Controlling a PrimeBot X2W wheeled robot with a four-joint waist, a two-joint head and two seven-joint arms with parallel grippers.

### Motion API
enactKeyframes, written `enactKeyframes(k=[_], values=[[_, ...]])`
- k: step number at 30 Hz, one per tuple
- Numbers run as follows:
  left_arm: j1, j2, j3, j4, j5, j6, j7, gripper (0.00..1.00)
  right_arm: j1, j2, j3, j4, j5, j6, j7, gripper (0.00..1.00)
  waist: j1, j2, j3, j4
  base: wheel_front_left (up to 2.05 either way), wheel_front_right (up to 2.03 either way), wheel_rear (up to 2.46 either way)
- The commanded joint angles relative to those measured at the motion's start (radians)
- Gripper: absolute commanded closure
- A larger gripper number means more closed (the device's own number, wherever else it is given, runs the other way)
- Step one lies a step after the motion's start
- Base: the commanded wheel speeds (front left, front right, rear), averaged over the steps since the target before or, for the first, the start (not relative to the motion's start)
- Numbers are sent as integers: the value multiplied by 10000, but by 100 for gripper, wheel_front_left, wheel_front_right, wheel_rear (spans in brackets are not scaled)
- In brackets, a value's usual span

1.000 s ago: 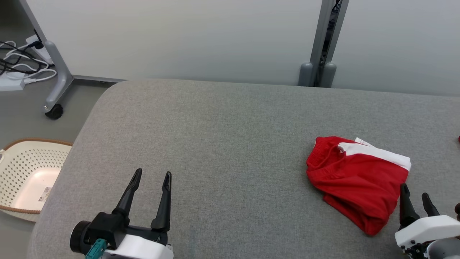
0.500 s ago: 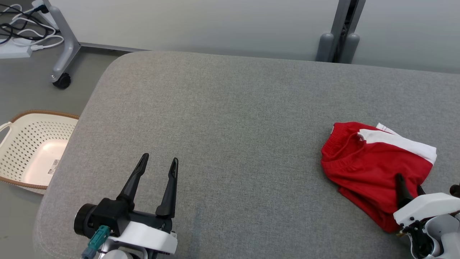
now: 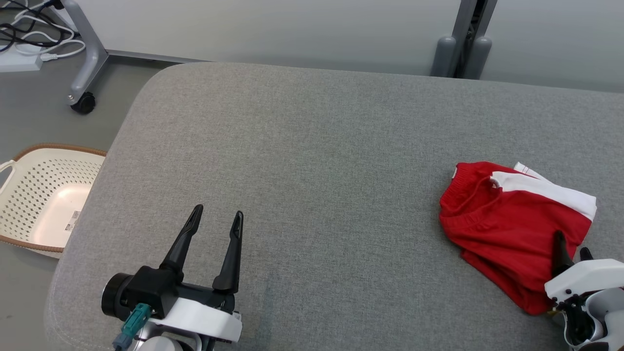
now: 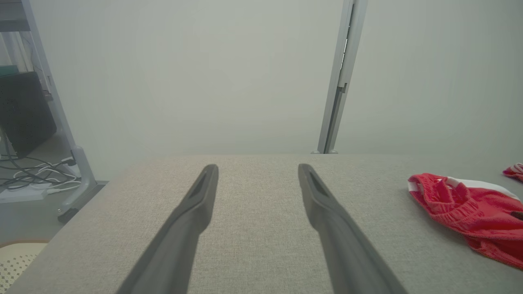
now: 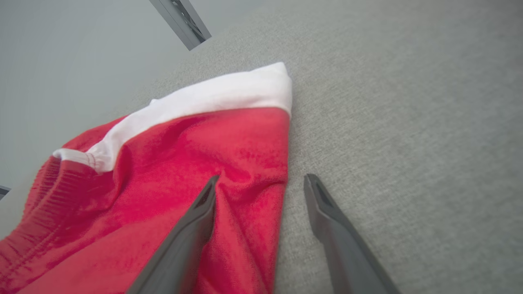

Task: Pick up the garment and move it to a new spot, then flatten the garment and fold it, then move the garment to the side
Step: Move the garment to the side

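Note:
The garment is a pair of red shorts with a white band, lying crumpled at the right of the grey padded table. It also lies at the right of the left wrist view as the garment. My right gripper stands open at the garment's near right edge. In the right wrist view its left finger lies over the red cloth and its right finger over bare table, the right gripper straddling the hem. My left gripper is open and empty over bare table at the lower left, far from the garment.
A cream perforated basket stands on the floor left of the table. A wheeled grey stand leg and cables lie at the far left. A grey post rises behind the table. A scrap of red cloth shows at the far right.
The head camera has tilted and shifted, so the whole scene has slid. My right gripper has advanced onto the garment's near right edge. The left gripper holds its place.

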Motion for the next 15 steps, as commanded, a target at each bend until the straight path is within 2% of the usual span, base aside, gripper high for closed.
enactKeyframes(k=[1, 6, 12, 15], values=[[-193, 34, 9, 10, -19, 38, -6, 0, -32, 40, -54, 220, 57, -13, 154, 0, 0, 0, 14, -16, 0, 0, 0], [-285, 31, -48, 12, -39, 39, -6, 0, -298, 210, 418, 183, 356, -8, 426, 0, 0, 0, 55, -19, 0, 0, 0], [-329, 34, -79, 45, -40, 23, -6, 0, -290, 284, 1661, -207, 1112, -8, 976, 0, 0, 0, 73, 38, 0, 0, 0], [-336, 34, -60, 55, -48, 21, -6, 0, -161, 40, 2223, -419, 1288, -8, 1158, 100, 0, 0, 47, 72, 0, 0, 0]])
